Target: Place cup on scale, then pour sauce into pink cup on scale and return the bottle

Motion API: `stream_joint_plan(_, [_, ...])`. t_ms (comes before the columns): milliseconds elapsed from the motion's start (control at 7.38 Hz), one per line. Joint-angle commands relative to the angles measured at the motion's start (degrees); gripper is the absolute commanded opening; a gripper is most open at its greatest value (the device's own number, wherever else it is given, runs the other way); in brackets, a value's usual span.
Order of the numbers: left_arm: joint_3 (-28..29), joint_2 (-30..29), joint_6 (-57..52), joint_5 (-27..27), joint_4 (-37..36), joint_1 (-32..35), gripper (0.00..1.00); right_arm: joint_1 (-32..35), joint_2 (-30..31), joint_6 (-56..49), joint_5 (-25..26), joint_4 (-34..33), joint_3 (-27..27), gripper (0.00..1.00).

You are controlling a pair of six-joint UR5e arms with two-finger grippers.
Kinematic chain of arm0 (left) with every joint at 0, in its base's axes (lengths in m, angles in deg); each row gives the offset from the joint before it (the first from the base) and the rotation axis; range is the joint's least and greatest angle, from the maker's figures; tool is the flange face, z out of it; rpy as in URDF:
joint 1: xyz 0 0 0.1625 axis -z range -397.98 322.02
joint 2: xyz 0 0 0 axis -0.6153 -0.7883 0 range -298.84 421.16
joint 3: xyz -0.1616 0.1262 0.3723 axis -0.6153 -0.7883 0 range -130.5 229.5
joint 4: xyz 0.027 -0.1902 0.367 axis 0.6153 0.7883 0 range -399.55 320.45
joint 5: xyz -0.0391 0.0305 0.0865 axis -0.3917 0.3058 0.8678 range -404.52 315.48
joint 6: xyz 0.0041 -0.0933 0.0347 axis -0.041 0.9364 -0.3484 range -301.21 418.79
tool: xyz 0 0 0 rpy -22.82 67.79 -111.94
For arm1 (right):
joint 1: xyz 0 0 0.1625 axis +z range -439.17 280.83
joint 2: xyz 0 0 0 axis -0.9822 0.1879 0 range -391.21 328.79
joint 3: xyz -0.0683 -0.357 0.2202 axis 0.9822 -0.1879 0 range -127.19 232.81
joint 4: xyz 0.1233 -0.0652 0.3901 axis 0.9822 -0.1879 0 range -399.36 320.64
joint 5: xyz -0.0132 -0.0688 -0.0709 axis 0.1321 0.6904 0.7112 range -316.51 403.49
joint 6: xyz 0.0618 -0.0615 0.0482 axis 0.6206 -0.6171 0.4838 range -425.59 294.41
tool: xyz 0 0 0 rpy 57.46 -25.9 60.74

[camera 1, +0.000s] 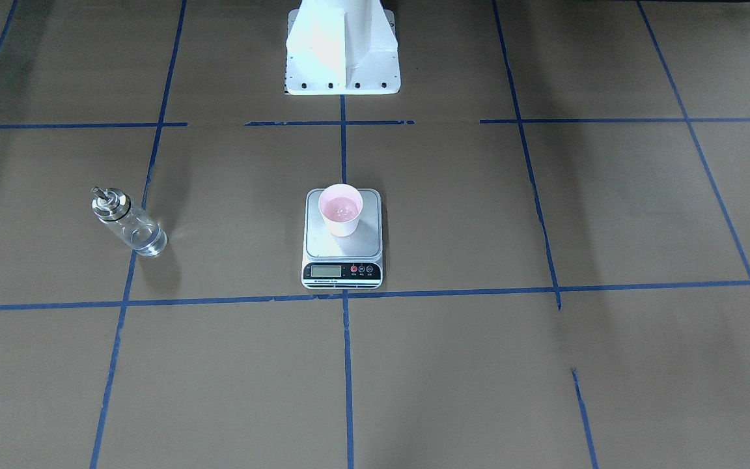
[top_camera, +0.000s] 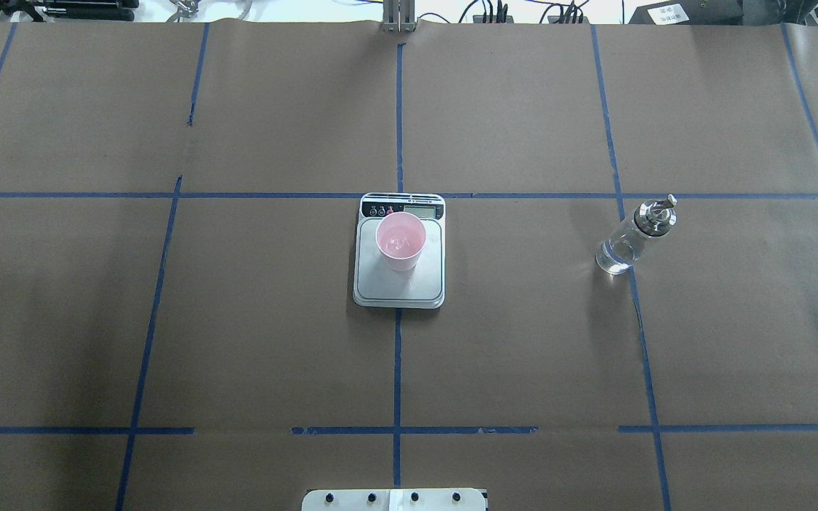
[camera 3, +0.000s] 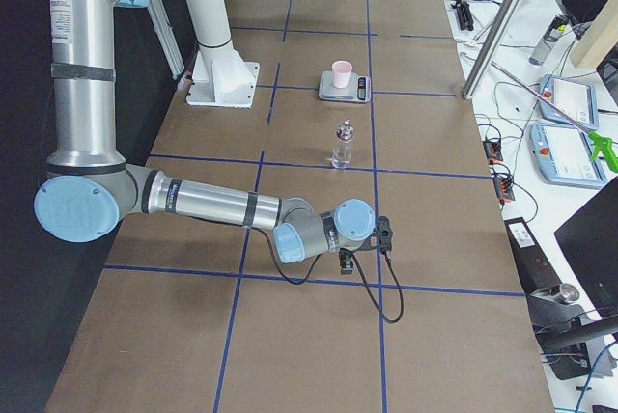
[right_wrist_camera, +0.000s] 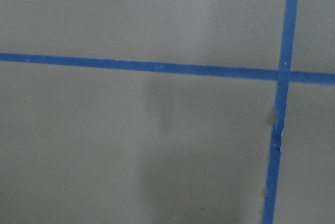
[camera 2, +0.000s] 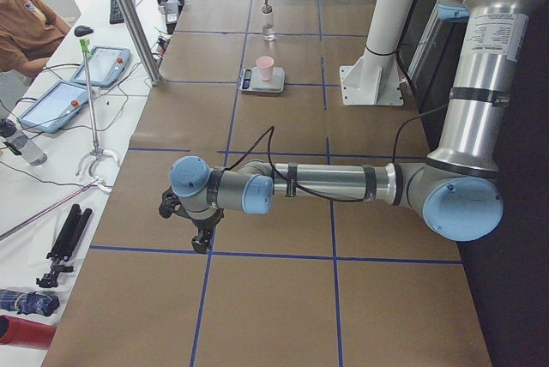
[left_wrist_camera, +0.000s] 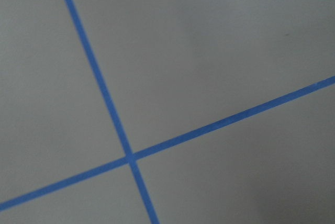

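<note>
Two small, distant: left pincer (camera 2: 201,243), right pincer (camera 3: 345,261); spread or pressed together, cannot tell; scale (camera 1: 349,247) display illegible.

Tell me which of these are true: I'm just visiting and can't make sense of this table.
1. The pink cup stands on the scale. True.
2. The bottle lies on its side. False: it stands upright on the table.
3. A gripper is holding the bottle. False: nothing touches it; it stands alone.
4. The bottle stands apart from the scale. True.
5. The pink cup is upside down. False: its open mouth faces up.
</note>
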Motion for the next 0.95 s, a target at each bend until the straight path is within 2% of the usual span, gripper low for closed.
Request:
stream_joint_plan(0, [0.2, 0.3, 0.3, -0.4, -0.2, 0.5, 1.0, 4.0, -6.0, -14.3, 3.5, -17.2, 1.0, 1.0])
stream_joint_plan(135, [0.1, 0.4, 0.4, -0.2, 0.0, 0.5, 1.0, 6.0, -6.3, -20.8, 6.6, -22.6, 2.0, 1.0])
stream_joint_plan(271, [0.3, 0.5, 0.3, -0.4, 0.2, 0.5, 1.0, 8.1, -6.3, -24.8, 7.6, -25.8, 2.3, 1.0])
stream_joint_plan(406, [0.3, 0.5, 0.3, -0.4, 0.2, 0.4, 1.0, 9.4, -5.6, -25.0, 7.7, -26.5, 4.6, 1.0])
stream_joint_plan(542, [0.2, 0.3, 1.0, -0.4, 0.2, 0.3, 1.0, 11.3, -2.2, -24.8, 10.1, -26.5, 7.6, 1.0])
stream_joint_plan(677, [-0.2, -0.1, 4.3, -0.4, 0.3, 0.3, 1.0, 11.3, -1.7, -24.0, 15.1, -26.8, 9.9, 1.0])
stream_joint_plan(813, [-1.4, -0.4, 5.8, 0.1, 0.0, 0.3, 1.0, 11.3, -1.0, -23.9, 16.3, -26.3, 10.7, 1.0])
